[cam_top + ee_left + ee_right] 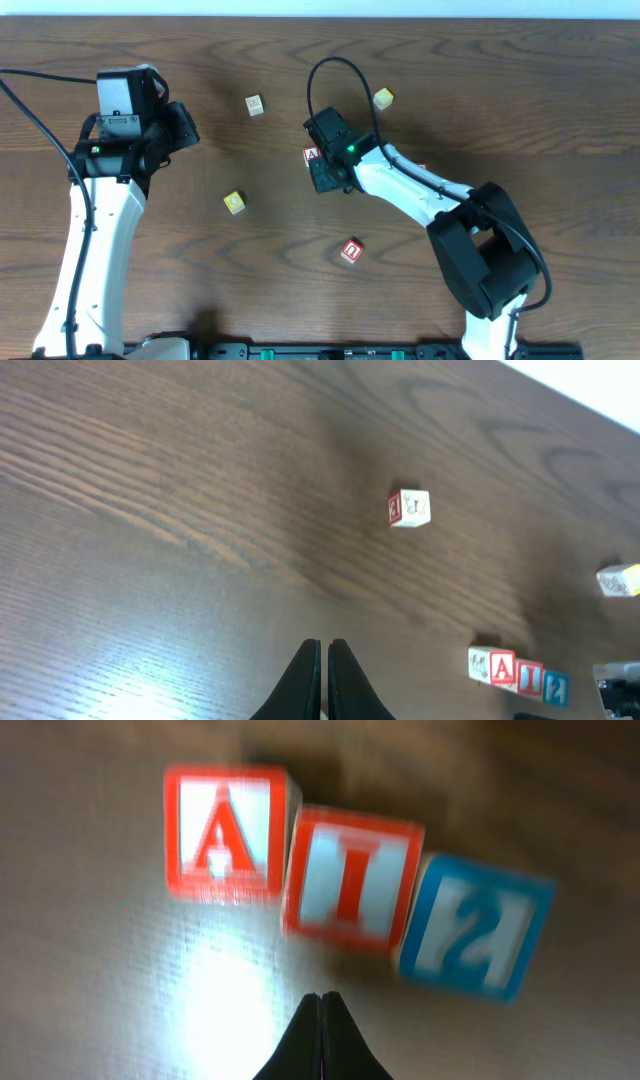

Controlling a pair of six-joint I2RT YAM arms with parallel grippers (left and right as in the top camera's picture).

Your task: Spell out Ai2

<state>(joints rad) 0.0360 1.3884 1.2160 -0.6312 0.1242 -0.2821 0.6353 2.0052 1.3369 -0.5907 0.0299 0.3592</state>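
Pressing together into one dark point at the bottom of the right wrist view, the right gripper (320,1010) holds nothing. Just beyond its tips lie the three task blocks in a slightly stepped row: the red A block (222,832), the red I block (352,878) and the blue 2 block (478,930). The view is blurred, so it is unclear whether the blocks touch.

The overhead view hides most of this row under the right wrist, and only the A block peeks out at its left.

The left gripper (323,655) also has its fingers shut against each other, empty, over bare wooden table (150,510). Its camera shows the same row from the side, well apart at the lower right. Farther off it shows a white block with a red face (408,508) and a yellow block (620,580) at the right edge.

Only the overhead view shows a red block (351,251) and a yellow-green block (234,202) nearer the robot.
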